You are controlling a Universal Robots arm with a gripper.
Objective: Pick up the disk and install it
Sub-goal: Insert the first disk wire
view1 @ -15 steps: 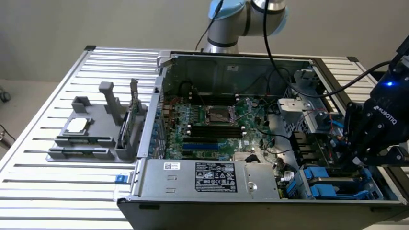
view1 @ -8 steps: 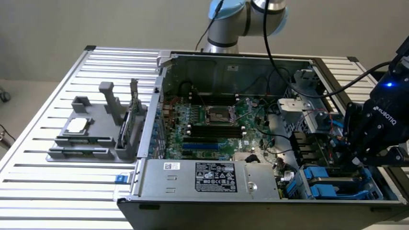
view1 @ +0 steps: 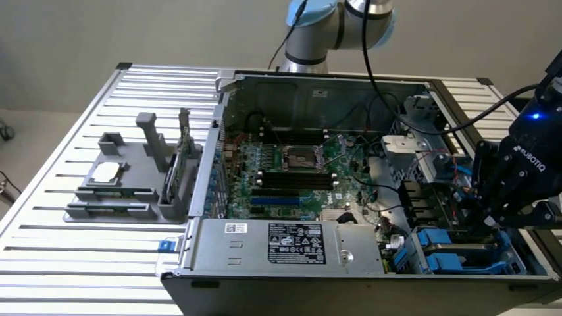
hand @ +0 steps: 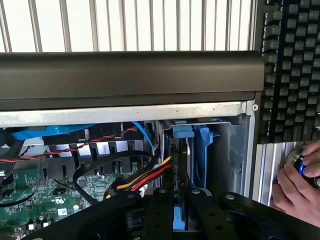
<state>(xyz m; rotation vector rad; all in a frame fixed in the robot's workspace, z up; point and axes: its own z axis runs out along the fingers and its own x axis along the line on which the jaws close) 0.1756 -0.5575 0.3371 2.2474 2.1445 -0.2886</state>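
Note:
The disk (hand: pixel 183 133) stands on edge in the drive bay at the case's front corner, with its bright blue carrier showing around a dark, thin body. My gripper (hand: pixel 179 194) is opening around the disk, one black finger (hand: pixel 157 212) on each side of it. In the exterior view the gripper (view1: pixel 481 220) reaches down into the open computer case (view1: pixel 351 82) at the view's right, just behind the blue bay plastic (view1: pixel 443 255). The fingertips there are hidden by cables and bay walls.
Red, yellow and black cables (hand: pixel 142 177) run beside the fingers. The motherboard (view1: pixel 299 174) and power supply (view1: pixel 299 243) lie inside the case. A grey holder (view1: pixel 123 187) with a small chip and an upright card stands on the exterior view's left. A hand (hand: pixel 295 187) rests beside a keyboard (hand: pixel 292 70).

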